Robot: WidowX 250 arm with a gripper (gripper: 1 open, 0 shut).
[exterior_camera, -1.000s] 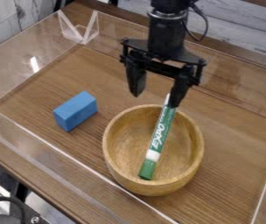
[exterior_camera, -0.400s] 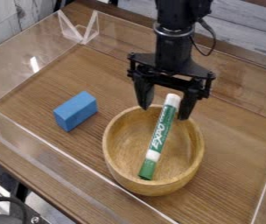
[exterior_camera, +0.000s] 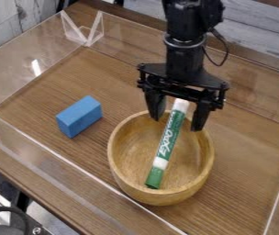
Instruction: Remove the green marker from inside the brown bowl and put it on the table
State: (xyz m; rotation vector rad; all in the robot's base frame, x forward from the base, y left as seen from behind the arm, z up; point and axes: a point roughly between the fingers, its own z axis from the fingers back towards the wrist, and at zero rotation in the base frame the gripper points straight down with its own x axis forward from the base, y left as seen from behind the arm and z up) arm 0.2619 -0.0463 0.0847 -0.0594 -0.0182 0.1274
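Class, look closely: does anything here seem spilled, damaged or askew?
Nothing looks spilled or damaged. The green marker leans slantwise inside the brown bowl, and the blue block sits at an angle, neither alarming.

I have just one camera view now. It sits up high and looks down at a slant on the brown tabletop (exterior_camera: 56, 170). It faces my arm (exterior_camera: 194, 27), which shows at the top. It is near enough for the round wooden bowl (exterior_camera: 120, 170) to look big, low and a bit right of the middle. I can see down into the bowl, and some tabletop shows on both sides.
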